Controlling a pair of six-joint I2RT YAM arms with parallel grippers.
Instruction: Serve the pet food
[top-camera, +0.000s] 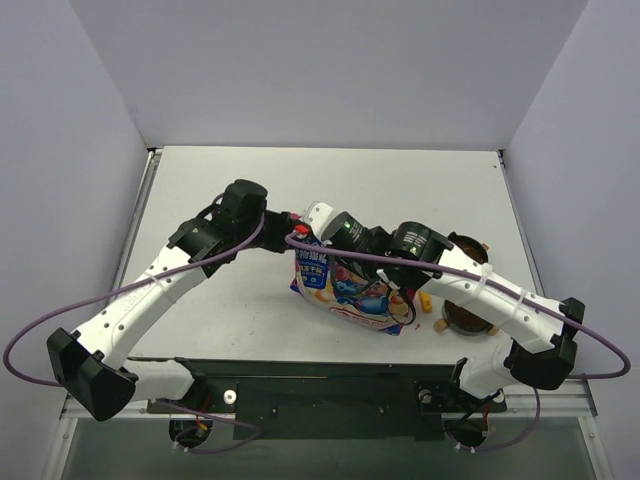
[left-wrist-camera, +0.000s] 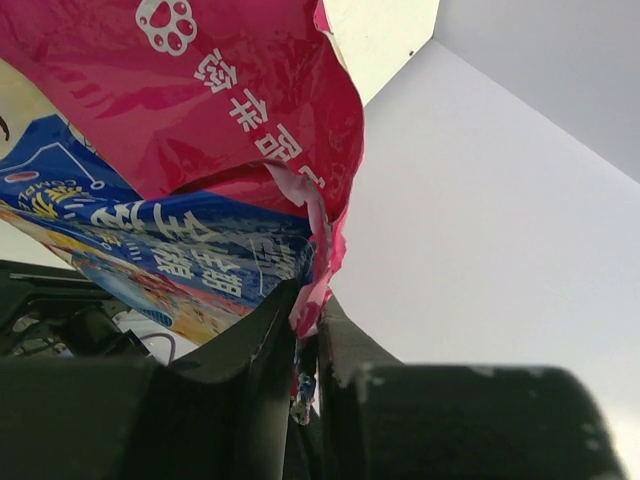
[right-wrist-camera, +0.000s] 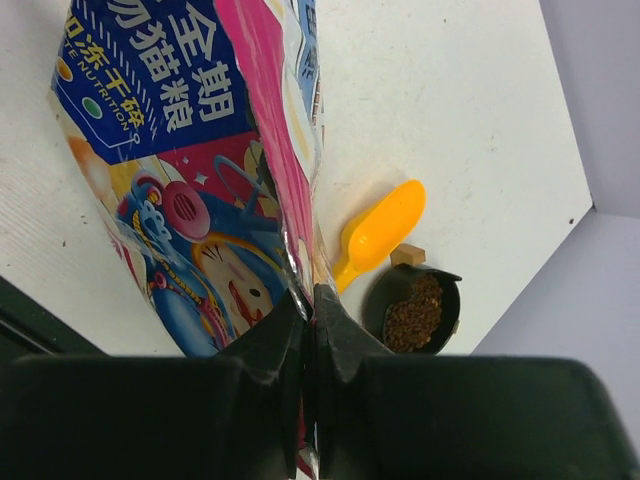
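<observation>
The left gripper (left-wrist-camera: 308, 350) stands narrow, its jaws pinching the torn pink top edge of the bag (right-wrist-camera: 170, 200). The right gripper (right-wrist-camera: 308, 320) is clamped tight on another edge of the same bag, so the pouch hangs between the two. The step appears to be opening or steadying the bag. To do it well, each pinch should sit firmly on film rather than on the frayed strip, the two should draw apart evenly, and the mouth should stay uppermost so nothing spills. The visible pet food (right-wrist-camera: 412, 315) lies in a black bowl (right-wrist-camera: 452, 288) beyond and right of the right fingertips, with a yellow scoop (right-wrist-camera: 385, 232) just beside it. Near the right gripper the blue panel reads "全期猫粮" above "NUTRITION". Above the left gripper are a white paw print (left-wrist-camera: 166, 24) and white Chinese characters, inverted and not surely legible.
</observation>
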